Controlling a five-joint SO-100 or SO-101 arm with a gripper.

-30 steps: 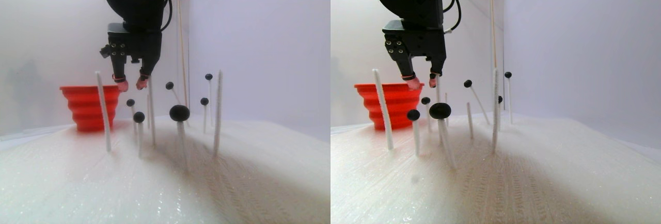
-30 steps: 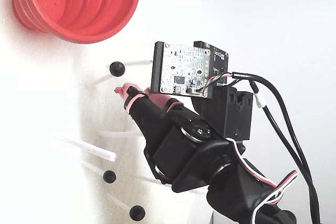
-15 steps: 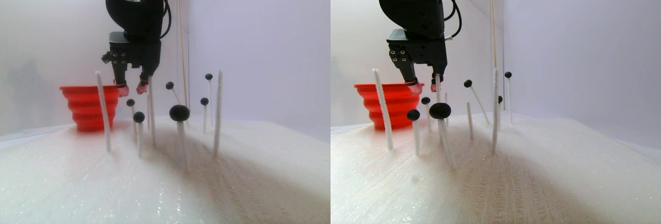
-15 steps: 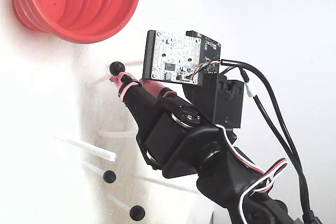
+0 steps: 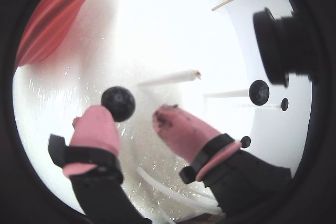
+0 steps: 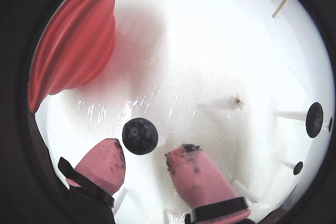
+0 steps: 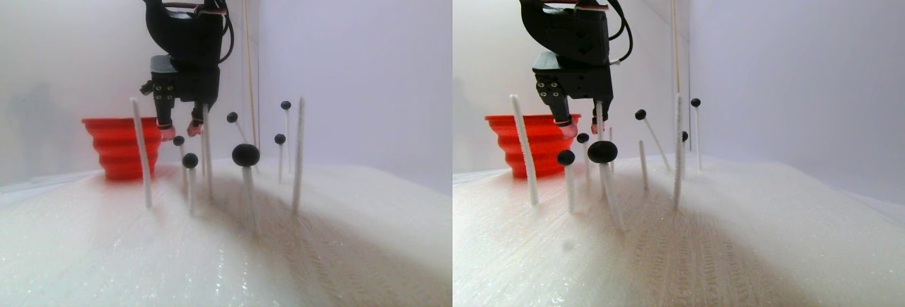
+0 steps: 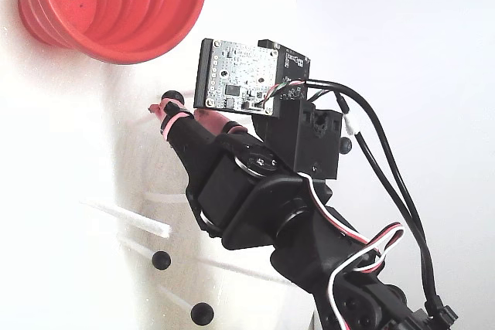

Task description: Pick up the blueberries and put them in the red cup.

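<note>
We saw only a slice of the red cup (image 5: 50, 22) in a wrist view, its rim cut off by the dark fisheye border; the fixed view clipped its top too. The arm (image 8: 309, 253) ran out of the fixed view at the bottom and covered most of the gripper (image 8: 161, 106), so its fingertips barely showed there. The nearest of the blueberries (image 7: 245, 154) was blurred in the stereo pair view. Small dark balls at the right edge of a wrist view (image 5: 284, 104) were too tiny to make out. We could not tell whether the pink fingers (image 6: 102, 163) touched the ball (image 6: 139, 136) between them
</note>
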